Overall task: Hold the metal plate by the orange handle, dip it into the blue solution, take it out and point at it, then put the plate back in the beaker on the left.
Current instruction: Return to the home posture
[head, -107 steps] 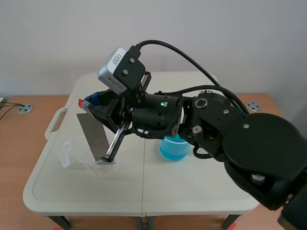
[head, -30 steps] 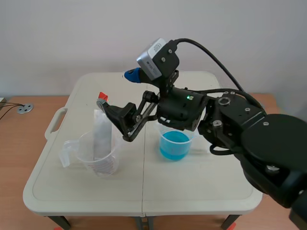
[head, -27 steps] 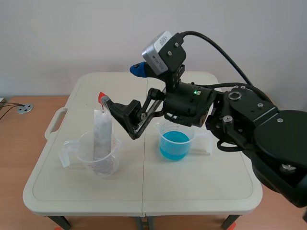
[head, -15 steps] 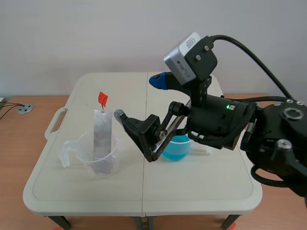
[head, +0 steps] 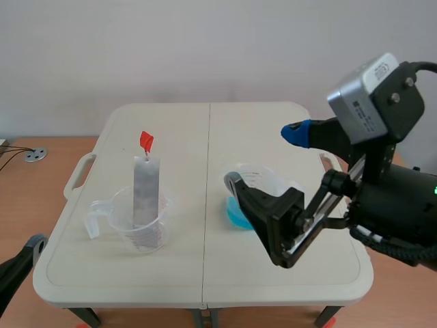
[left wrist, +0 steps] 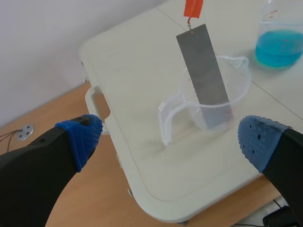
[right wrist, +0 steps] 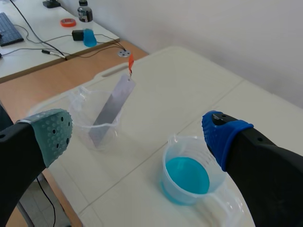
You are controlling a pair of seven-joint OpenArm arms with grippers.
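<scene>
Scene view: grey rectangular metal plate (head: 145, 191) stands near upright in clear plastic beaker (head: 140, 229) on the left half of the pale desk (head: 205, 130). Small orange handle (head: 146, 141) at the plate's top end, well above the beaker rim. Second clear beaker with blue solution (head: 236, 213) sits just right of the desk's middle seam, partly hidden behind the right gripper (head: 266, 160). That gripper hangs over the desk's right side, fingers spread wide, nothing between them, well apart from the plate

Left wrist view: left gripper (left wrist: 168, 139) spread wide, holding nothing, off the desk's left edge. Plate in its beaker lies ahead, lower end on the beaker's floor, upper part leaning on the rim

Right wrist view: right gripper spread. Blue-solution beaker just ahead, plate's beaker farther ahead
</scene>
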